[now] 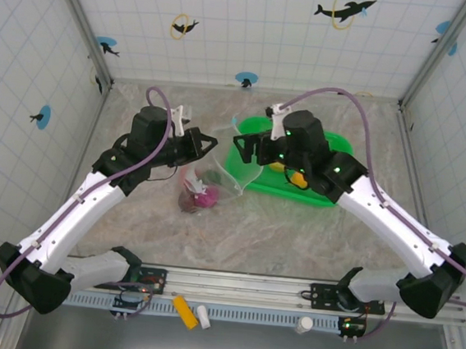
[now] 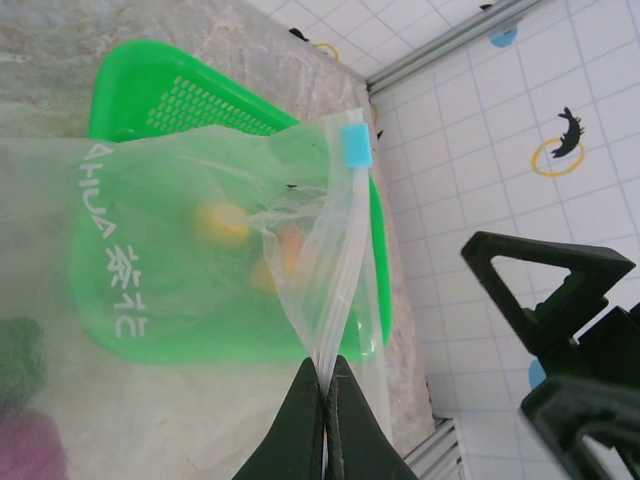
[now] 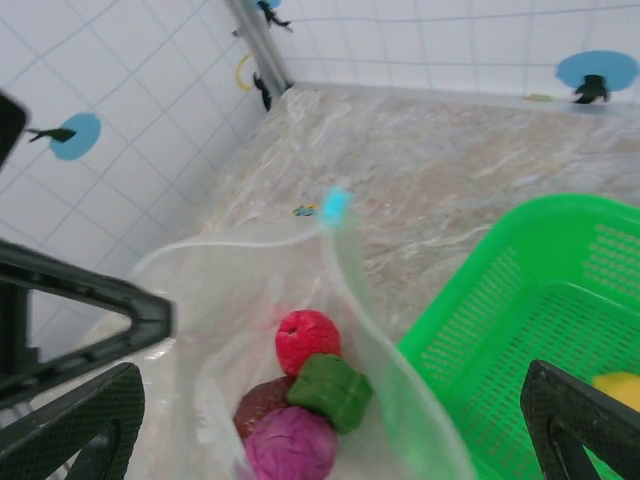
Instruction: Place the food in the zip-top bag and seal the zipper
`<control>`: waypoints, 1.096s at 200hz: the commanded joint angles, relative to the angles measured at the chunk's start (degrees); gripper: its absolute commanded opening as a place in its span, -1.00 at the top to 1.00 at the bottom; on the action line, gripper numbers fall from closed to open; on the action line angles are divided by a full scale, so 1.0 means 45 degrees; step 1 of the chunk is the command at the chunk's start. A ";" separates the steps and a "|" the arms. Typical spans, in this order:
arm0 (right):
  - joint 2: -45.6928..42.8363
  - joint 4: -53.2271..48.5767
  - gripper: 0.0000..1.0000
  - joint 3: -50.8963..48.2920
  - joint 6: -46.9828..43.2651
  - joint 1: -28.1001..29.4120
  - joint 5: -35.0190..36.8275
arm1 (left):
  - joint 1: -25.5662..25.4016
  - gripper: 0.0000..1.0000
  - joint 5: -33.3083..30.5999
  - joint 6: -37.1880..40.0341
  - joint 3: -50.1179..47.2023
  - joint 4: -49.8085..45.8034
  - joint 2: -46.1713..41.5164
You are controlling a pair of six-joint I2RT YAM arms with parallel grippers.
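The clear zip-top bag hangs open between both arms, beside the green basket. My left gripper is shut on the bag's mouth edge, and the zipper runs up from it to a bluish end. In the top view this left gripper sits left of the bag. Inside lie red, dark green, maroon and purple food. My right gripper stands open over the bag's mouth with nothing in it, seen from above as the right gripper. Yellow food rests in the basket.
The bright green basket sits right of the bag under the right arm, holding yellow and orange pieces. A tiny yellow-blue trinket lies on the marble floor beyond the bag. Tiled walls close in three sides. Small yellow and white items lie by the front rail.
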 commanded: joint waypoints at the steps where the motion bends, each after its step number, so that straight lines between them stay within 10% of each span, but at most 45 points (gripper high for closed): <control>1: -0.0786 0.1255 -1.00 -0.1038 0.0364 -0.1095 -0.1047 | -0.0041 1.00 -0.0424 0.0588 0.0142 -0.0526 -0.0149; 89: 0.0398 -0.1514 -1.00 -0.3350 0.0551 -0.5015 0.2384 | -0.0407 1.00 0.0665 0.0262 0.0255 -0.0263 0.0966; 219: 0.7450 -0.2630 -1.00 0.0648 0.2265 -0.6222 0.5155 | -0.0526 1.00 0.0496 -0.0183 -0.0108 0.0872 0.2200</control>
